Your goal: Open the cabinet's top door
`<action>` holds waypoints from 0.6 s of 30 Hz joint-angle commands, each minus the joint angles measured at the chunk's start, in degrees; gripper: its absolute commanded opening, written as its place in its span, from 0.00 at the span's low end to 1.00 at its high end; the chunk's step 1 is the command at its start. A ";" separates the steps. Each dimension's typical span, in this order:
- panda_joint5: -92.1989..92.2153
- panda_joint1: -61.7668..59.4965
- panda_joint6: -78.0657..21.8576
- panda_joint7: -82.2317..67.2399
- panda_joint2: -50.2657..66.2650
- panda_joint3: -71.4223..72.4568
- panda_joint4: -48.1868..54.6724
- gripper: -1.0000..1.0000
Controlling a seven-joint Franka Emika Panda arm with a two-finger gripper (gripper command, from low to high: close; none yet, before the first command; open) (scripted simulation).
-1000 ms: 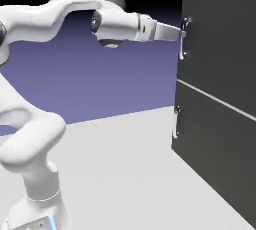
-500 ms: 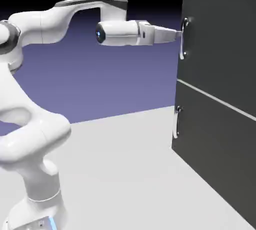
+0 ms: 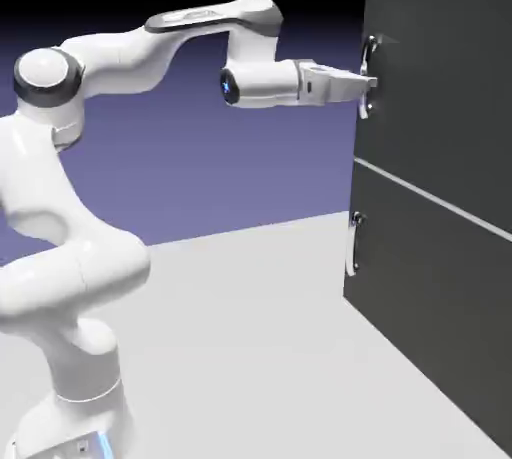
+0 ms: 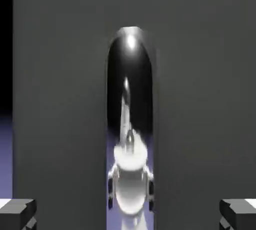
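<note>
Exterior view: you are looking at the cabinet (image 3: 440, 197) standing on the table (image 3: 260, 337) at the picture's right side, its dark front facing left toward the arm (image 3: 120, 147). The top door (image 3: 440, 77) is sitting flush with the lower door (image 3: 430, 317), a thin pale seam running between them. The top door's handle (image 3: 368, 77), a short upright silver bar, is lying by the door's left edge; the lower door's handle (image 3: 352, 244) is sitting directly below it, well apart.

The arm is reaching level from the left, and the claw (image 3: 368, 81) is meeting the top door's handle at about mid-height. Nothing else is standing on the table between the arm's base and the cabinet; the grey table surface is lying bare in front of the doors, and the room to the left of the door edge is taken only by the arm itself.

Hand view: you are seeing the handle (image 4: 130, 134) filling the middle as a glossy dark bar, with the two grey fingertips (image 4: 17, 214) sitting far out at either bottom corner. The claw's jaws are standing apart on both sides of the handle, not touching it. The background past the cabinet's left edge is showing as a strip, black above and purple-blue below, at the picture's left.
</note>
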 commanded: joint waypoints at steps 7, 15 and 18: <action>-2.79 12.46 -5.63 -0.95 1.15 -8.94 -10.15 0.00; -9.44 29.07 -12.50 0.27 0.42 -22.11 -22.75 0.00; -13.01 35.30 -15.21 1.60 -0.85 -27.51 -27.57 0.00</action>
